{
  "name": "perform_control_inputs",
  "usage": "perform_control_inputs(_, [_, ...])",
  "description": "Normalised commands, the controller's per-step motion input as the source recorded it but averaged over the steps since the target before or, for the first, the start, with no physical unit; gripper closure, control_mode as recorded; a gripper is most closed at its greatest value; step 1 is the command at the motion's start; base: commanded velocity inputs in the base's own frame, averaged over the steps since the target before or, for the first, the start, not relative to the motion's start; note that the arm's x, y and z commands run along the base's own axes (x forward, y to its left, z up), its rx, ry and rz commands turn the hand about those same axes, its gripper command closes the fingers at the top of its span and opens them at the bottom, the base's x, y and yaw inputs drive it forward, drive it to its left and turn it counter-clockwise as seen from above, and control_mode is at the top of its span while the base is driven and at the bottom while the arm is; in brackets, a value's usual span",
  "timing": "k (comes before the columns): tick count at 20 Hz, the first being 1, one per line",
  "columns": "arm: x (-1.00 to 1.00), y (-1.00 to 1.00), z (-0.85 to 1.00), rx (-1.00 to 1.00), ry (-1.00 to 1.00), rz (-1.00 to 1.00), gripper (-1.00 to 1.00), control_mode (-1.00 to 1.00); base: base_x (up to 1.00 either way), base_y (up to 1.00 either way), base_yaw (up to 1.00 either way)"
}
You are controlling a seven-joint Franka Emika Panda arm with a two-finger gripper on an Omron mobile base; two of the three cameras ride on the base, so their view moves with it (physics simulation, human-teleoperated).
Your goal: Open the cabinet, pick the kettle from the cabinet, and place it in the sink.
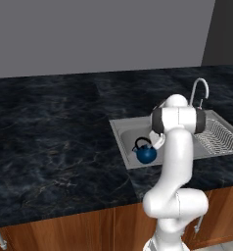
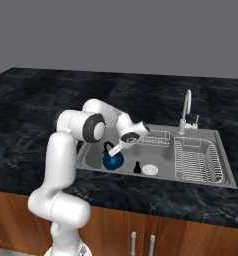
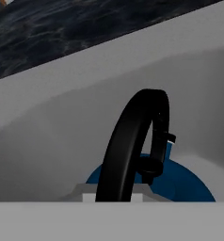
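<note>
I am holding my gripper (image 2: 117, 148) clamped on the kettle (image 2: 112, 160) handle, keeping it upright inside the sink (image 2: 93, 155) basin for release.

One dark-blue kettle (image 2: 112, 160), one grey sink (image 2: 191, 178), one silver faucet (image 2: 186, 111), one ridged drainboard (image 2: 197, 161), one black marble bench (image 2: 51, 95).

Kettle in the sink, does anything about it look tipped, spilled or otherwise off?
Nothing stands out. The kettle sits upright in the sink basin, black handle arching up, no spill visible. The end effector is at its handle, shut on it.
</note>
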Motion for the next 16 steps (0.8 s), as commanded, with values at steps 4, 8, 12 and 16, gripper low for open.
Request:
perform_control_inputs(4, [0.25, -0.04, -0.22, 0.08, 0.05, 0.01, 1.0, -1.0, 0.0, 0.0, 0.0])
perform_control_inputs(8, [0.21, -0.04, -0.22, 0.06, 0.01, 0.0, 1.0, -1.0, 0.0, 0.0, 0.0])
perform_control_inputs(12, [0.28, 0.0, -0.17, 0.0, 0.0, 0.0, 1.0, -1.0, 0.0, 0.0, 0.0])
perform_control_inputs(16, [0.27, 0.0, -0.14, 0.0, 0.0, 0.0, 1.0, -1.0, 0.0, 0.0, 0.0])
